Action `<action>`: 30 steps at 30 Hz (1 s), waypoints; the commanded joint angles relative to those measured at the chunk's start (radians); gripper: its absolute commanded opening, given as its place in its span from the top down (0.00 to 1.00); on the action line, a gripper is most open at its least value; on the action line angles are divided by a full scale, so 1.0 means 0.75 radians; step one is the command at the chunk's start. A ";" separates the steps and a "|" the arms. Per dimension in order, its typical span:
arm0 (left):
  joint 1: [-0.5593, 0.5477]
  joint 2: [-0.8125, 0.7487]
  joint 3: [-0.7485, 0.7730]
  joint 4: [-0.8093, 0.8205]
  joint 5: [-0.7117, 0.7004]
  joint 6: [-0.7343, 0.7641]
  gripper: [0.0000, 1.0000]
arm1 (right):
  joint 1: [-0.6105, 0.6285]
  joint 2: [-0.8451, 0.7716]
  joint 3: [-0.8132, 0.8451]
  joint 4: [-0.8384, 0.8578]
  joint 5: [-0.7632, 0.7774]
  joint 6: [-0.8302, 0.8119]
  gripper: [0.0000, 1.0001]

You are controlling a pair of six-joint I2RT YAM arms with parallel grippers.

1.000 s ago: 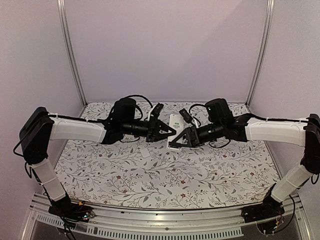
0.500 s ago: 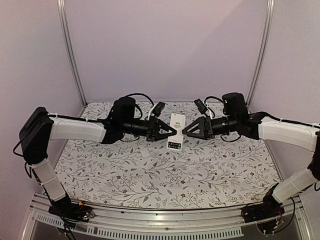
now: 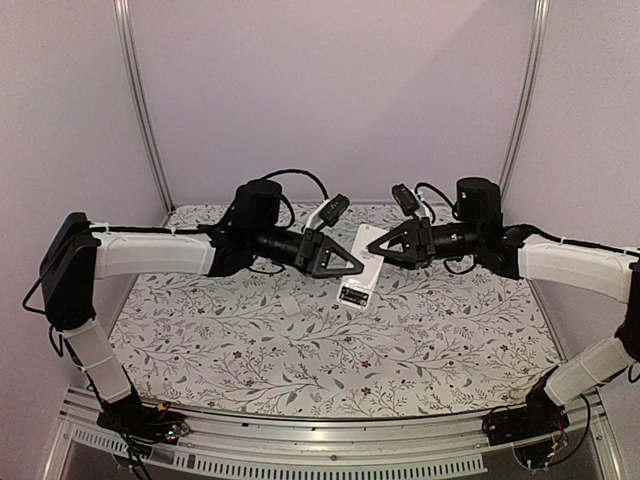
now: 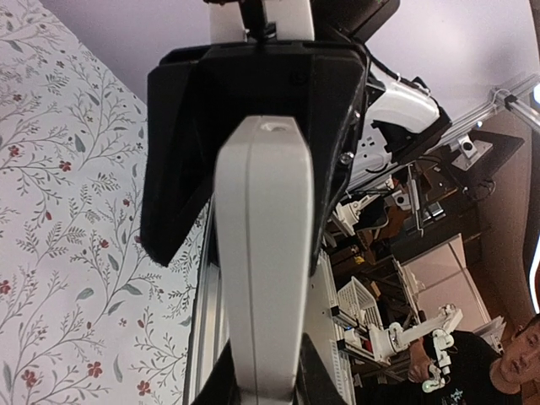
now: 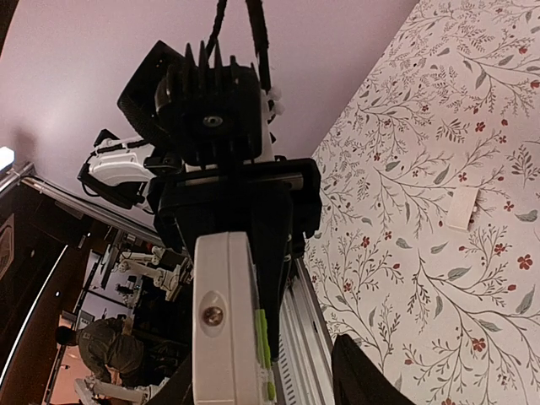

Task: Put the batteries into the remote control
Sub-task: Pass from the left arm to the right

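Observation:
The white remote control (image 3: 361, 270) is off the table and tilted, its open battery compartment at the lower end. My left gripper (image 3: 344, 267) is shut on its left edge. In the left wrist view the remote (image 4: 261, 270) runs edge-on between the fingers of the left gripper (image 4: 261, 390). My right gripper (image 3: 376, 246) is open at the remote's upper end. In the right wrist view the remote (image 5: 223, 321) lies by one finger of the right gripper (image 5: 268, 385), with a wide gap to the other finger (image 5: 361, 375). No batteries are in view.
A small plain white cover plate (image 3: 290, 303) lies on the floral tablecloth (image 3: 330, 350) below the left gripper; it also shows in the right wrist view (image 5: 463, 208). Metal frame posts (image 3: 142, 110) stand at the back corners. A rail (image 3: 330, 452) runs along the near edge.
The right gripper drew back from the remote to the right, then rose beside its upper end. The left gripper lifted the remote up and to the right and tilted it.

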 commanded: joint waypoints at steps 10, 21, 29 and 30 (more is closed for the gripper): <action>-0.014 0.032 0.205 -0.563 0.063 0.366 1.00 | 0.027 0.030 -0.057 0.072 -0.073 0.066 0.87; 0.160 -0.223 0.034 -0.724 -0.493 0.551 0.01 | -0.062 0.008 -0.166 0.090 0.132 0.082 1.00; 0.112 -0.324 -0.108 -0.879 -0.938 0.859 0.00 | -0.066 0.117 -0.260 0.243 0.355 0.124 1.00; 0.063 -0.328 -0.114 -0.862 -0.985 0.873 0.01 | -0.065 0.133 -0.266 0.269 0.377 0.146 1.00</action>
